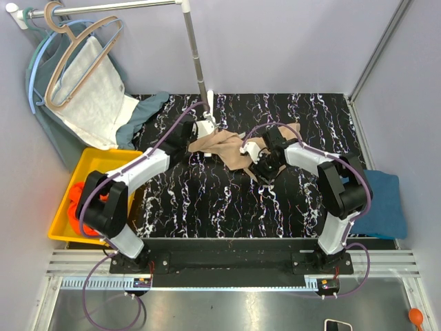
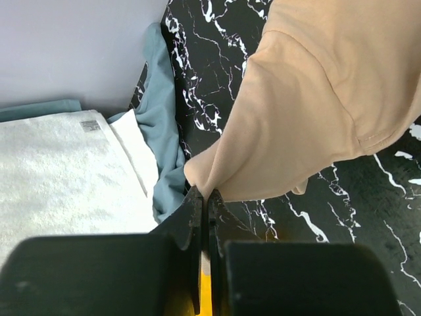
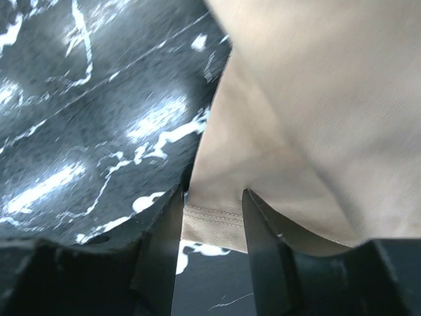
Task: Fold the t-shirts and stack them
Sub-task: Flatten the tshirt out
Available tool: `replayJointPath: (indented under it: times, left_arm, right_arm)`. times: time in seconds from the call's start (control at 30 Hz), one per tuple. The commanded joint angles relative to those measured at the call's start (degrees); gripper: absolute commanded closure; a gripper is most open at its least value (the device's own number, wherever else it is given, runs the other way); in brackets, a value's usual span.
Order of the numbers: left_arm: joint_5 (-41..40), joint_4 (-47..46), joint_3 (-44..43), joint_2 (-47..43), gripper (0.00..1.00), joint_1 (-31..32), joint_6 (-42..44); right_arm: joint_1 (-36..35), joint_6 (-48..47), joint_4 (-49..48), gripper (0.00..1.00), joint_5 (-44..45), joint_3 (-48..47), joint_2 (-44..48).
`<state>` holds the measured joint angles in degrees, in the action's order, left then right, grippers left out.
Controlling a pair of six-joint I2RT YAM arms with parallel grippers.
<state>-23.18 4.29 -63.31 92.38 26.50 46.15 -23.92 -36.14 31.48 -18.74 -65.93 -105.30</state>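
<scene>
Marbled table (image 1: 207,207), left pincer (image 2: 202,192) clamped on beige t-shirt (image 2: 316,99), right pincer (image 3: 210,197) parted astride its hem (image 3: 212,217) (towel tag (image 2: 89,125) illegible)

Robot lab test cell, plain partition walls (image 1: 275,41), aluminium rail base (image 1: 76,265), marble-patterned table (image 1: 207,207), garment rack (image 1: 195,55).

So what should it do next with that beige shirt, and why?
Probably shut the right pincer on the hem lying between its open jaws. The left pincer is clamped on another edge of the beige t-shirt, so with both edges gripped the arms could likely spread it flat for folding.
</scene>
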Motion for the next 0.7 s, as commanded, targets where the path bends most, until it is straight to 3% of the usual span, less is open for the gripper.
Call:
replayJointPath:
  times: [0.0, 0.17, 0.2, 0.3, 0.43, 0.67]
  left_arm:
    - [-0.82, -2.27, 0.64, -3.26, 1.00, -0.84, 0.61]
    - [-0.64, -2.18, 2.05, -4.57, 1.00, -1.28, -0.18]
    - [-0.55, -2.27, 2.40, -4.84, 1.00, -1.36, -0.53]
    - [-0.20, -1.92, 3.72, -6.33, 1.00, -1.36, -1.41]
    - [1.64, 2.37, 3.28, -9.49, 1.00, -1.45, -4.75]
    - [10.86, 13.80, -2.25, -17.31, 1.00, -1.63, -14.14]
  right_arm:
    - [-0.16, 0.72, 8.86, 0.54, -1.21, 4.23, 0.09]
    - [-0.16, 1.68, 8.68, 0.73, -0.68, 5.72, 1.41]
    - [-0.16, 1.77, 8.68, 0.82, -0.42, 5.99, 1.93]
    - [-0.16, 2.30, 8.77, 0.97, 0.55, 6.34, 3.51]
    - [-0.16, 4.23, 9.55, 1.00, 3.96, 5.29, 6.59]
    - [-0.16, 9.24, 12.72, 1.00, 15.74, -5.49, 18.45]
